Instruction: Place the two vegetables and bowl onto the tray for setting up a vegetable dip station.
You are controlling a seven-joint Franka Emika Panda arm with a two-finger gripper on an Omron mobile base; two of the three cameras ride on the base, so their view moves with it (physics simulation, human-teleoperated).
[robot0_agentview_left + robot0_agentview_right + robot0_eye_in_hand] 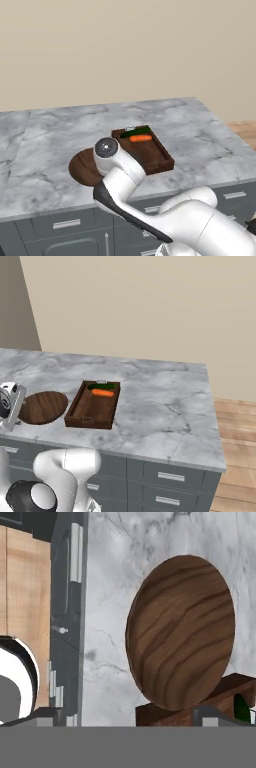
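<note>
Nearest the hand camera, the bowl (181,632) is seen lying flat on the marble bench (165,406), just beside the tray (93,406), in whose far end the carrot (102,392) and the green vegetable (101,386) are already laid side by side. Being wooden, wide and shallow, the bowl is judged stiff, fairly light and smooth, so it is best pinched across its thin rim. Whether the pincer (125,714) is wide or narrow cannot be told; only the tray's raised rim is judged to obstruct the transfer, and the 2 vegetables leave limited floor for the bowl.
</note>
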